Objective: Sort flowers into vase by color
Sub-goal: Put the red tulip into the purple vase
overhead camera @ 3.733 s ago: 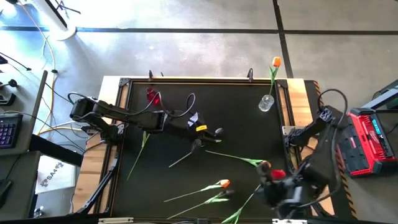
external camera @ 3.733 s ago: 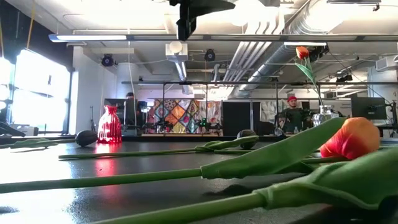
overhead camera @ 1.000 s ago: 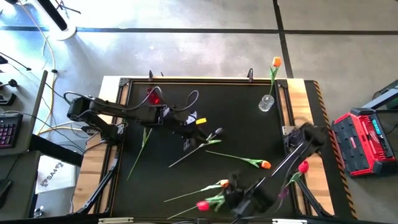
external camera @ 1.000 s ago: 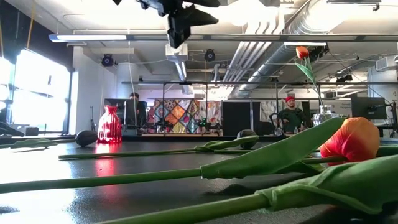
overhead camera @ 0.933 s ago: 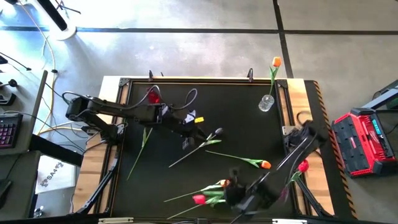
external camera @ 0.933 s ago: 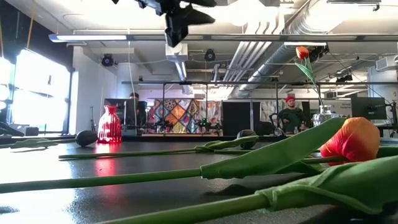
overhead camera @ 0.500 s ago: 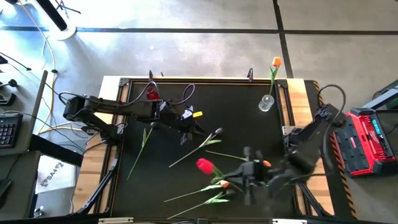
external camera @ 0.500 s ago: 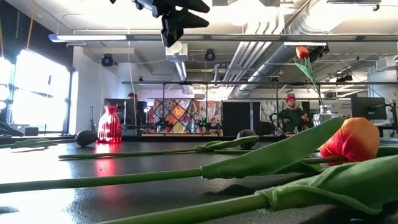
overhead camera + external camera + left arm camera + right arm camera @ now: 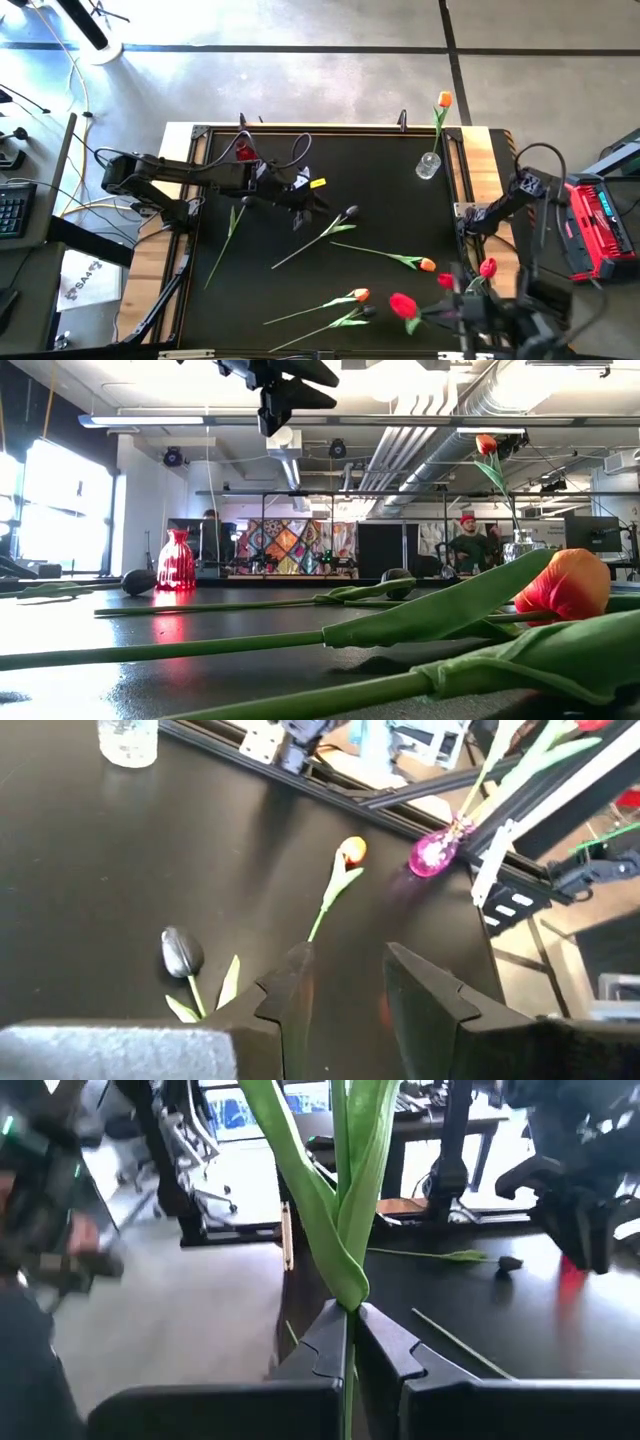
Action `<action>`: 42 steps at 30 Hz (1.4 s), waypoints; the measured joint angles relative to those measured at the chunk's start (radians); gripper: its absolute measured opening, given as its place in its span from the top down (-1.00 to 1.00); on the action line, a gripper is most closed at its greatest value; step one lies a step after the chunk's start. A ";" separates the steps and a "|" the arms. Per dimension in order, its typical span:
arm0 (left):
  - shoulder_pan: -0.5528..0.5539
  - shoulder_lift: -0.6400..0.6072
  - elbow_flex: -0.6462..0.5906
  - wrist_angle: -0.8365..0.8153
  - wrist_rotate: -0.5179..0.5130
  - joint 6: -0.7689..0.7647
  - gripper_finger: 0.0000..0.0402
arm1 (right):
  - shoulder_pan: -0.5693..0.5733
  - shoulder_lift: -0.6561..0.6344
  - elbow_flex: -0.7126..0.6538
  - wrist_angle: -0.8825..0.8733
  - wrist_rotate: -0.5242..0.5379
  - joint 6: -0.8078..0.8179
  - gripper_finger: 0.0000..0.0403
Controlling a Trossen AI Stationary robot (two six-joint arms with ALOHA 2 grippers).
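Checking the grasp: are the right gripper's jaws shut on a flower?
Shut: the right gripper pinches a green stem between closed jaws.

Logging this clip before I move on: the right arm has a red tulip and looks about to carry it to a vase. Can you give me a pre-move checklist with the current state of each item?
1. Right pincer shut on the red tulip stem: ok, the wrist view shows the stem pinched between the fingers.
2. Tulip lifted off the table: cannot tell from the high view; the arm is blurred.
3. Red vase free to receive it: not ok, the left arm lies right beside it.
4. Left pincer empty: ok, open, nothing between the fingers, hovering near the black tulip.
5. Clear vase holds only orange: ok, one orange tulip in it.
6. Path across the table: not ok, loose tulips lie between.
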State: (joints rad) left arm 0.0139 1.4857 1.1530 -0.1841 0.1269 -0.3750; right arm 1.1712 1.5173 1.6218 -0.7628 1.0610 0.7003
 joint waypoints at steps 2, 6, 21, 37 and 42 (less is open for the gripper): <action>0.000 0.000 0.000 0.002 -0.006 -0.014 0.45 | 0.044 0.000 0.000 -0.059 0.031 0.006 1.00; 0.000 0.000 0.000 0.002 -0.034 -0.040 0.45 | 0.120 0.000 0.000 -0.214 0.057 0.112 1.00; -0.007 0.007 0.000 0.133 -0.116 -0.122 0.45 | 0.247 -0.003 0.000 -0.640 -0.017 0.549 1.00; -0.158 0.264 0.000 0.658 -0.077 -0.013 0.19 | 0.150 -0.149 0.000 -0.174 0.096 0.272 1.00; -0.173 0.344 0.020 0.719 -0.058 -0.029 -0.07 | 0.072 -0.180 0.000 -0.127 0.068 0.274 1.00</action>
State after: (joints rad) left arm -0.1593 1.8299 1.1727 0.5347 0.0685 -0.4037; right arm 1.2435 1.3376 1.6222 -0.8894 1.1287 0.9745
